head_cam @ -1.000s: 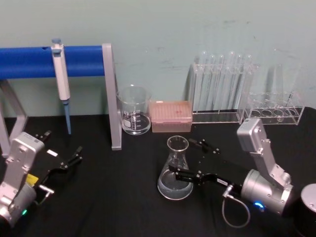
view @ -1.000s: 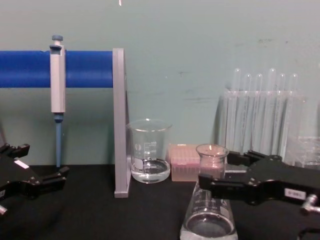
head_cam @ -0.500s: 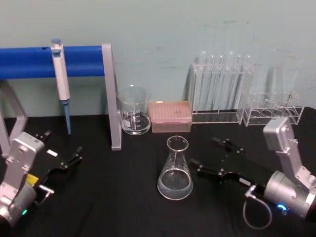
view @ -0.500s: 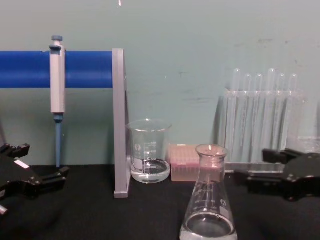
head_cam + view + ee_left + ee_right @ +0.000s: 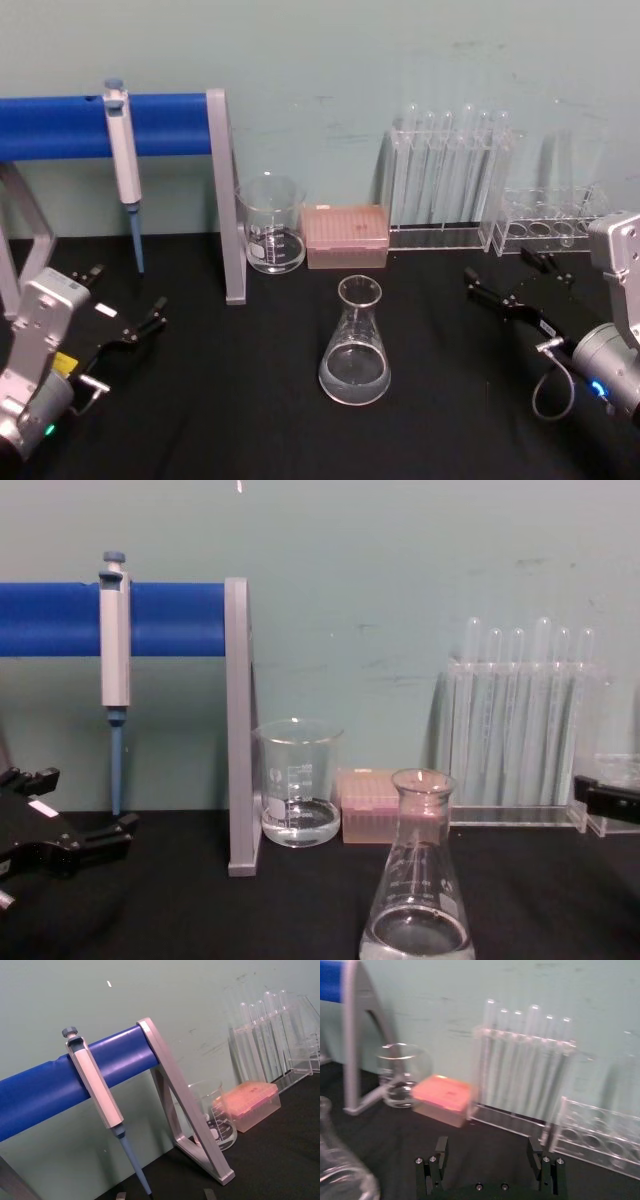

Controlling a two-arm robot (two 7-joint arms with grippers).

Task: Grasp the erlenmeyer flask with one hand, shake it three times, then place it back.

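Note:
The clear erlenmeyer flask (image 5: 355, 345) stands upright on the black table near the middle, with a little clear liquid in its base; it shows close in the chest view (image 5: 418, 880) and at a corner of the right wrist view (image 5: 340, 1170). My right gripper (image 5: 500, 272) is open and empty, well off to the flask's right, near the test tube racks. Its two fingers (image 5: 440, 1155) stand wide apart, and its tip shows at the chest view's right edge (image 5: 605, 798). My left gripper (image 5: 128, 290) rests open at the table's left (image 5: 80, 805).
A glass beaker (image 5: 270, 235) and a pink tip box (image 5: 345, 235) stand behind the flask. A rack of test tubes (image 5: 445, 190) and a low clear rack (image 5: 555, 225) line the back right. A pipette (image 5: 125, 160) hangs on the blue bar stand (image 5: 60, 125).
My right gripper has drawn back to the right, away from the flask. The flask stays standing in place. The left arm has not moved.

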